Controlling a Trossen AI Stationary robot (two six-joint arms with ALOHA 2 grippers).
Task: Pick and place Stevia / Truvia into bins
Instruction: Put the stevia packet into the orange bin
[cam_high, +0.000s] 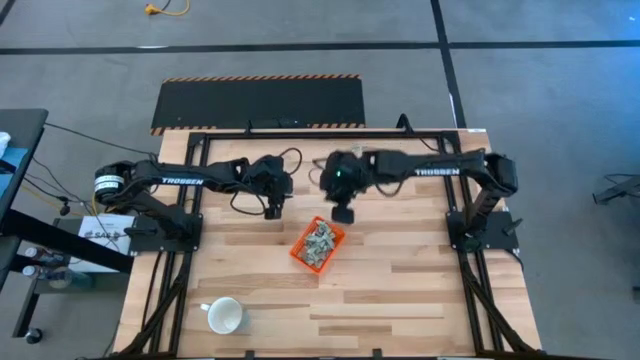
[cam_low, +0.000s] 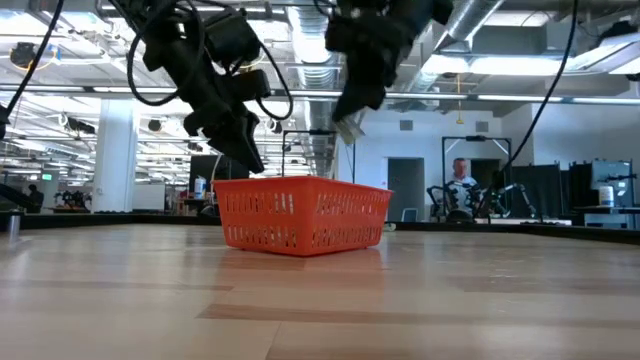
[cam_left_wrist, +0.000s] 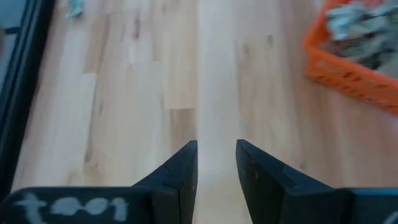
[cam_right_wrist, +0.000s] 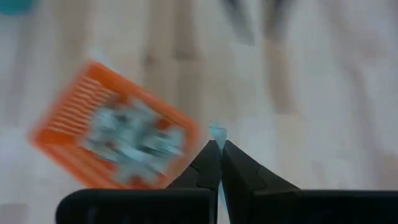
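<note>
On the wooden table (cam_high: 400, 290) the orange bin (cam_high: 317, 245) sits heaped with sachets (cam_high: 320, 238). Above its far edge, the right gripper (cam_right_wrist: 217, 144) is clenched on one pale sachet (cam_right_wrist: 217, 132). The left gripper (cam_left_wrist: 216, 147) hovers partly open and empty, beside the bin.

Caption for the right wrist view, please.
Right end effector shut on a pale sachet, above the wooden table beside the orange bin of sachets.

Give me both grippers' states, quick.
Left gripper: open, empty, above bare table.
Right gripper: shut on a sachet, near the orange bin.
</note>
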